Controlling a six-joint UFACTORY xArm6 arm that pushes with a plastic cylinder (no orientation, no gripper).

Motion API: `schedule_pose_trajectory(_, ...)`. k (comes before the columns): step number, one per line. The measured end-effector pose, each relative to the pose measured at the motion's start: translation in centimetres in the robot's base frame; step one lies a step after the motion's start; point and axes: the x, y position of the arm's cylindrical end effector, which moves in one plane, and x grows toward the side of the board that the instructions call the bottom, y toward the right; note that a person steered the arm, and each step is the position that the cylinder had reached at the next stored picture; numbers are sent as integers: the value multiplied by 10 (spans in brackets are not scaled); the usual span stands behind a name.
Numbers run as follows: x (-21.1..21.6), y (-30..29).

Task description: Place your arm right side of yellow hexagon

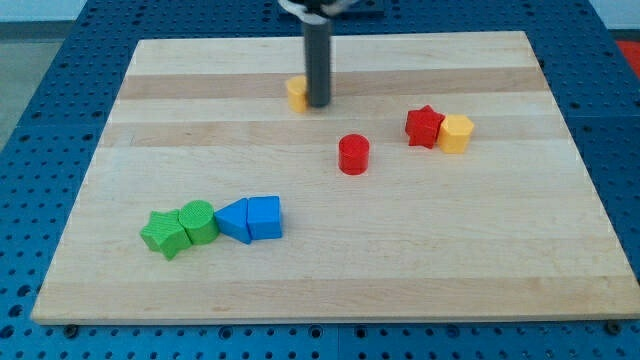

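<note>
The yellow hexagon (456, 133) lies at the view's right, touching a red star (424, 126) on its left side. My tip (319, 104) rests on the board near the top centre, well to the left of the hexagon. It stands right against the right side of a small yellow block (296, 92), which the rod partly hides, so its shape is unclear.
A red cylinder (353, 154) stands below and right of my tip. At the lower left a green star (165, 233), green cylinder (199, 221), blue triangle (234, 219) and blue block (265, 217) sit in a row. The wooden board (500, 280) lies on a blue perforated table.
</note>
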Motion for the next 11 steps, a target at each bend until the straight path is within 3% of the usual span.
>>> schedule_pose_trajectory(1, -23, -9)
schedule_pose_trajectory(3, -30, 184)
schedule_pose_trajectory(5, 12, 310)
schedule_pose_trajectory(7, 72, 316)
schedule_pose_trajectory(11, 115, 250)
